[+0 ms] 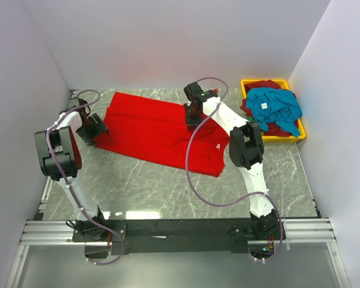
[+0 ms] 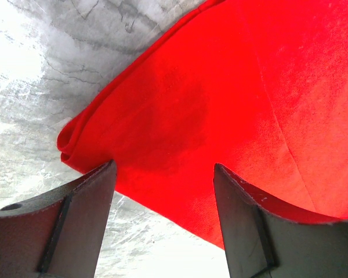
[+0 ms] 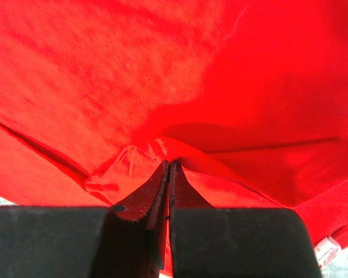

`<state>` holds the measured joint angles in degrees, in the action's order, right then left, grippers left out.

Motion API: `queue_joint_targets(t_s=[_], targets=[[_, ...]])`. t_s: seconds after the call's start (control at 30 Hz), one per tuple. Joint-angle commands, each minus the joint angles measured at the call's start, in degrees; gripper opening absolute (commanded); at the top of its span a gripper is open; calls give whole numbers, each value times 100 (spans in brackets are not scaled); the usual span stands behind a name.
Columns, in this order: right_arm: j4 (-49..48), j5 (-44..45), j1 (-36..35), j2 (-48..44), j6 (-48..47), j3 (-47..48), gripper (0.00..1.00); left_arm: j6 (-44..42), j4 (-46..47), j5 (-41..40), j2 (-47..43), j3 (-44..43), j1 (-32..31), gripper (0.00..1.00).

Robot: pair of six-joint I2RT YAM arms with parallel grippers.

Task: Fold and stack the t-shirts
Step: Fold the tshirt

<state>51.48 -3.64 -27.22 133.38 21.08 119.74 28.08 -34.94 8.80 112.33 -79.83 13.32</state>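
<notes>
A large bright red t-shirt (image 1: 150, 127) lies spread on the marble table. My left gripper (image 1: 97, 129) is open at the shirt's left edge; in the left wrist view its jaws (image 2: 164, 174) stand apart above the shirt's folded corner (image 2: 180, 121). My right gripper (image 1: 193, 115) is shut on a pinched fold of the red shirt (image 3: 168, 162) near its right middle. A teal-blue t-shirt with a white tag (image 1: 276, 107) lies on top of a dark maroon one (image 1: 265, 85) in the bin.
A yellow plastic bin (image 1: 299, 135) stands at the back right holding the other shirts. White walls close in the table on three sides. Bare marble (image 1: 150, 186) lies in front of the red shirt.
</notes>
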Motion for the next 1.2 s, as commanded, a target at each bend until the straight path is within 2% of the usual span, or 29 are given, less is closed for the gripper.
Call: queue_joint_targets(t_s=[0.0, 0.43, 0.53, 0.57, 0.63, 0.67, 0.7, 0.8, 1.03, 1.17], targets=[[-200, 65, 24, 83, -113, 330, 3, -118, 22, 43, -10, -76, 30, 73], [-490, -304, 24, 197, -122, 488, 7, -109, 13, 26, -54, -50, 30, 73], [-595, -427, 24, 162, -122, 462, 23, -109, 5, 26, -71, -50, 30, 74], [-639, -488, 33, 136, -113, 436, 35, -101, 13, 43, -71, -59, 30, 74], [-779, -515, 33, -5, -87, 287, 44, -100, 5, 52, -106, -103, 30, 75], [-841, -532, 24, -136, -78, 226, 57, -100, -4, 52, -115, -120, 21, 75], [-894, -541, 33, -224, -78, 155, 62, -100, -4, 52, -150, -181, 30, 75], [-1114, -454, 24, -611, -78, -397, 68, -100, -74, -9, -212, -322, 13, 75], [-1430, -287, 33, -1472, -34, -1698, 70, -92, -48, -141, -309, -674, -338, 75], [-1702, -321, 24, -1894, 80, -2533, 70, -22, 92, 86, -124, -832, -594, 75]])
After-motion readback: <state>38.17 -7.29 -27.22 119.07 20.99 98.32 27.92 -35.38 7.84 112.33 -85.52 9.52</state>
